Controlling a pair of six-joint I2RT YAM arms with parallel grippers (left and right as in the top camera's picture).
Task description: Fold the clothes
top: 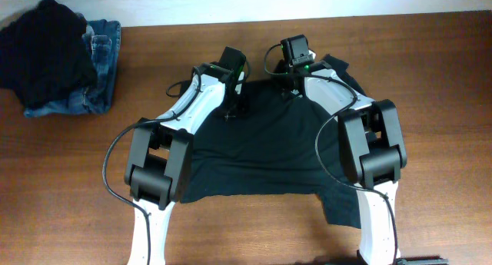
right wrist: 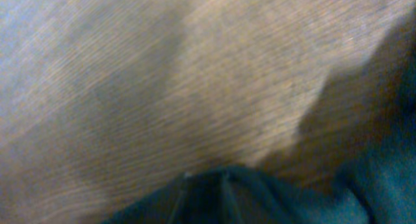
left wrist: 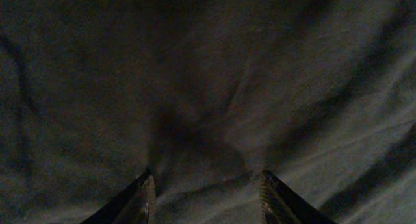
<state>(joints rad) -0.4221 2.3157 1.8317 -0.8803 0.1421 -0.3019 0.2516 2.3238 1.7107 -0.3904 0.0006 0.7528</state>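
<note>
Overhead: left gripper [left wrist: 207,185] spread on T-shirt [top: 261,142]; right gripper [top: 290,79] at far edge, nearly shut.

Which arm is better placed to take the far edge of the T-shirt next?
Probably right: the right gripper is at the far edge of the T-shirt; the left gripper, open, is over inner cloth.

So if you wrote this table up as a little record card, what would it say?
surface: wooden table
main item: dark T-shirt, spread out at the centre, under both arms
left gripper: open, fingers apart, down at the shirt's cloth
right gripper: at the shirt's far edge, bare wood just beyond; it is nearly shut
far left corner: black garment heaped on blue jeans, apart from the shirt
</note>
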